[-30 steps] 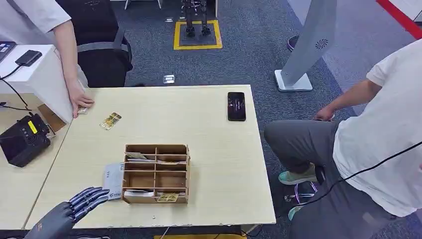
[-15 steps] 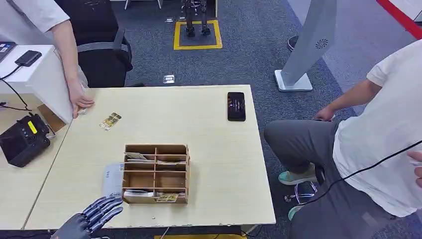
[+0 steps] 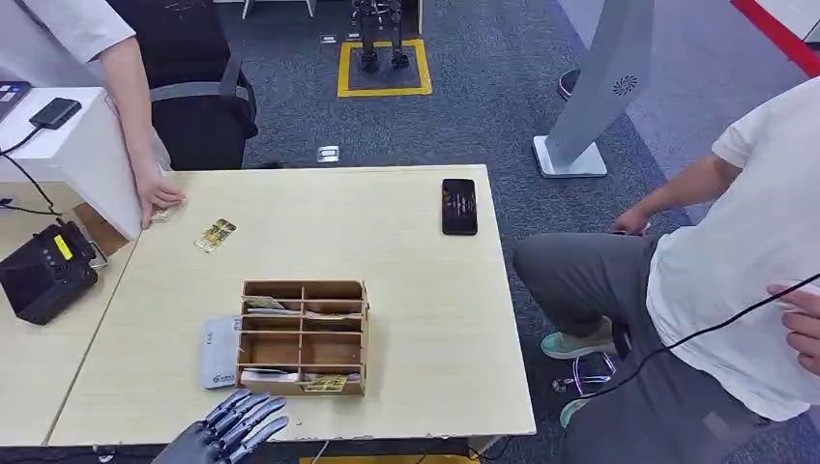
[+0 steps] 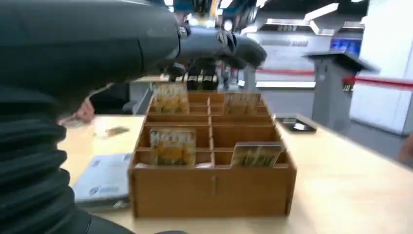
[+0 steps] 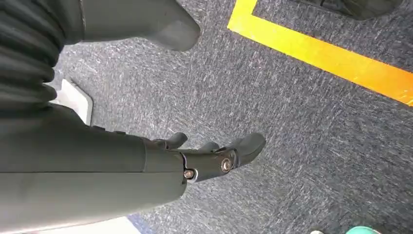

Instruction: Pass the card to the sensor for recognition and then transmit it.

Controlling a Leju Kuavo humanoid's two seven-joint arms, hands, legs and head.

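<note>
We count four yellow-printed cards (image 4: pixel 173 145) standing in one wooden organizer (image 3: pixel 304 337); our left robot hand (image 3: pixel 235 426) hovers spread, empty, right robot hand (image 5: pixel 209 158) likewise.

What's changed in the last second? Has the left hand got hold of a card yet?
No. The left hand slid along the table's near edge toward the robot's right, from beside the grey pad to just in front of the wooden card organizer. Its fingers are spread and hold nothing. A person's hand came in at the right edge. Cards, organizer, phone unmoved.
</note>
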